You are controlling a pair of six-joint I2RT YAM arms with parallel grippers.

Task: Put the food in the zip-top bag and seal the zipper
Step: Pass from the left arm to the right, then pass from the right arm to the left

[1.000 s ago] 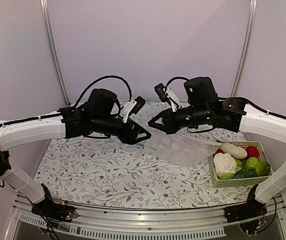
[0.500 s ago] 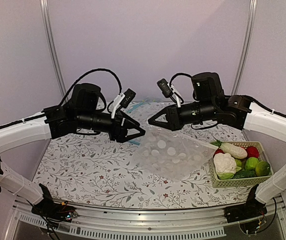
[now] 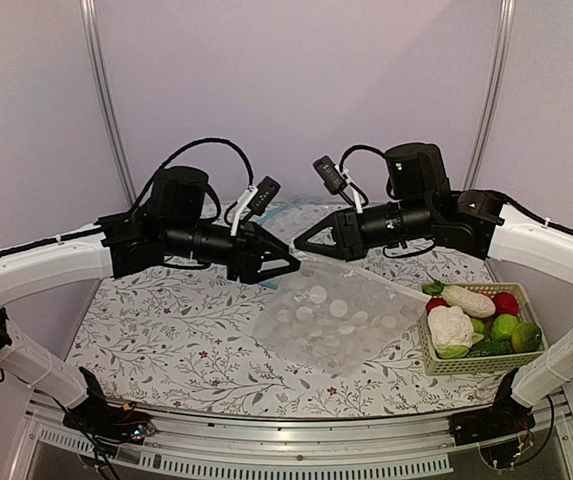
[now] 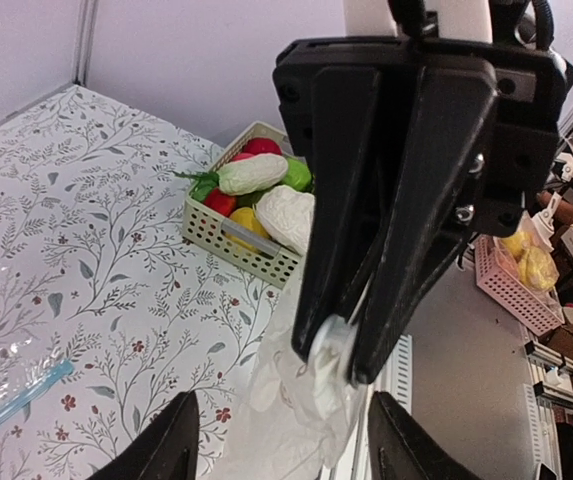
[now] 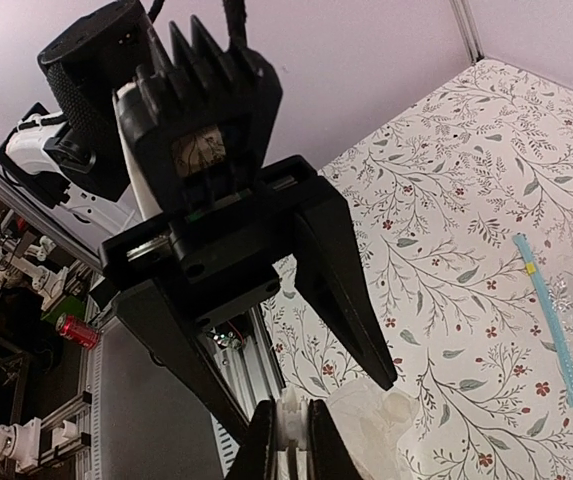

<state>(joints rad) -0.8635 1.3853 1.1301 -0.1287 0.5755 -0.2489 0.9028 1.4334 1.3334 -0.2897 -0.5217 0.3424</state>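
1. The left gripper has its fingers spread apart and holds nothing. It faces the right gripper tip to tip, close.
2. The right gripper is pinched tight on an edge of the dotted bag, which hangs under its tips and spreads over the table.
3. Farther right, below that arm, the basket holds the cauliflower, radish and green fruit.

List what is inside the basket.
The basket holds a cauliflower, a white radish, red fruits, green fruits and a cucumber. Anything under this pile is covered.
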